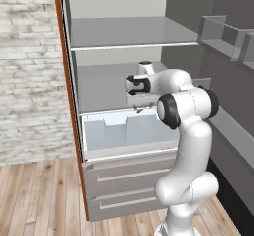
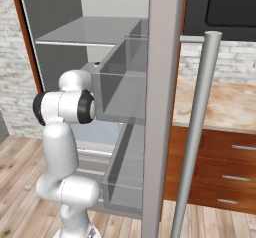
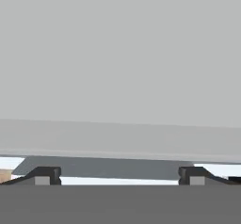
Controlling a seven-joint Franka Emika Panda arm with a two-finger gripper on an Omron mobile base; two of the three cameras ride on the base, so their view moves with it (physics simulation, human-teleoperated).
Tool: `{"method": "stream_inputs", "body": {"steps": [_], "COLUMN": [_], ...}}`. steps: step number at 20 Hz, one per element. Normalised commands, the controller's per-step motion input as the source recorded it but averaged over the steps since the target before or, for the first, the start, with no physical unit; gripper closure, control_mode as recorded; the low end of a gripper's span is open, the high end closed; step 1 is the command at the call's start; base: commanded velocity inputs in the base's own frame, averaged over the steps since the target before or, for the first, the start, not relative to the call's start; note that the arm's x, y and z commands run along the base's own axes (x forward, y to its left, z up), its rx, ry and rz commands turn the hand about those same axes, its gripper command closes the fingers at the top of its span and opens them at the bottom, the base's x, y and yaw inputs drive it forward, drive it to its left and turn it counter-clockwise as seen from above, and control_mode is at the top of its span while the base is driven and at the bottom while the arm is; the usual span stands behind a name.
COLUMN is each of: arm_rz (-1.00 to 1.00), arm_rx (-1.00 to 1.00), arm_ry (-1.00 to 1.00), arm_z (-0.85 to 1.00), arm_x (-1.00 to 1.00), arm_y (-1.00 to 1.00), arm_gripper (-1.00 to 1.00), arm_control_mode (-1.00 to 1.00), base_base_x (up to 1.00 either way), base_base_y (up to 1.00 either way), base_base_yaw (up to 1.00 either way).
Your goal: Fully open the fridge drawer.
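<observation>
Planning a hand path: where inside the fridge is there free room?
Free: the upper glass shelf, and the fridge drawer interior left of the arm. Crowded: just above the drawer's front, where the wrist sits; the open gripper faces a grey surface.

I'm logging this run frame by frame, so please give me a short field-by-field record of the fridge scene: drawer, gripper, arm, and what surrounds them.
fridge drawer: pale translucent bin, closed, set back behind the fridge's front edge
gripper: fingertips spread wide apart, nothing between them; faces a plain grey surface
arm: reaches from the base in to the drawer's front rim
grey drawers: two below the bin, bar handles, both closed
glass shelf: above the drawer
fridge door: swung open, with door bins
floor: wood planks
</observation>
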Motion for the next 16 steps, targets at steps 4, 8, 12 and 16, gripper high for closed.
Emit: {"method": "stream_inputs", "body": {"steps": [4, 8, 12, 16], "arm_rz": [0.0, 0.0, 0.0, 0.0], "arm_rx": [-0.03, 0.0, 0.0, 0.0], "arm_ry": [0.0, 0.0, 0.0, 0.0], "arm_z": [-0.19, 0.0, 0.0, 0.0], "arm_x": [-0.2, 0.01, 0.1, 0.1], "arm_y": [0.0, 0.0, 0.0, 0.0], "arm_gripper": [-1.0, -1.0, -1.0, -1.0], "arm_control_mode": [-1.0, -1.0, -1.0, -1.0], "base_base_x": [0.0, 0.0, 0.0, 0.0], "base_base_y": [0.0, 0.0, 0.0, 0.0], "base_base_yaw": [0.0, 0.0, 0.0, 0.0]}}
